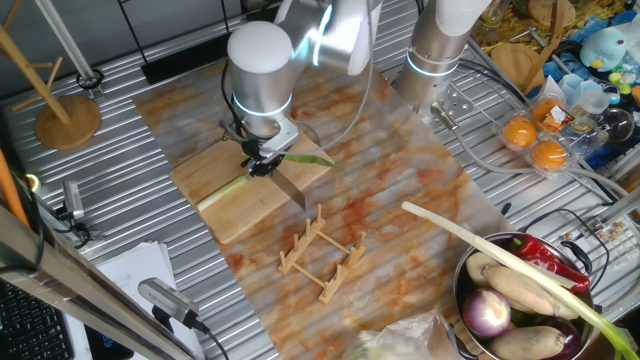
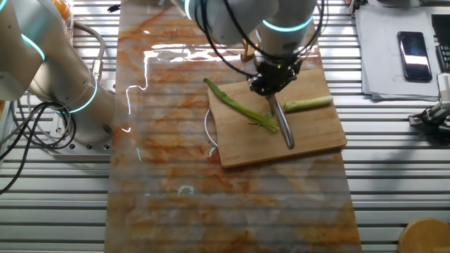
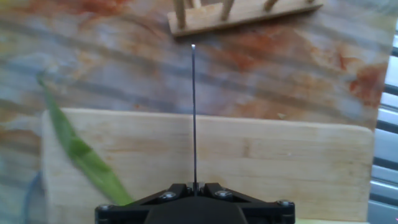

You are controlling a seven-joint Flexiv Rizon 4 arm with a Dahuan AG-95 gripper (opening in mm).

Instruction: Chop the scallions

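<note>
Fingers (image 2: 261, 82) are clenching a knife (image 2: 283, 124) edge-down over the board (image 2: 309, 137), splitting the scallions (image 2: 242, 109) lying across it.

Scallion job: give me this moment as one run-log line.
gripper: shut on knife | blade: over cutting board, between pieces | scallion: two pieces, leaf end and root end | stage: chopping

— Where's the arm (image 1: 262, 62)?
— Bent low, wrist pointing straight down.
— And the gripper (image 2: 273, 90)?
— Fingers pinched tight on a knife (image 2: 283, 121), whose blade runs out edge-on ahead of the claw in the hand view.
</note>
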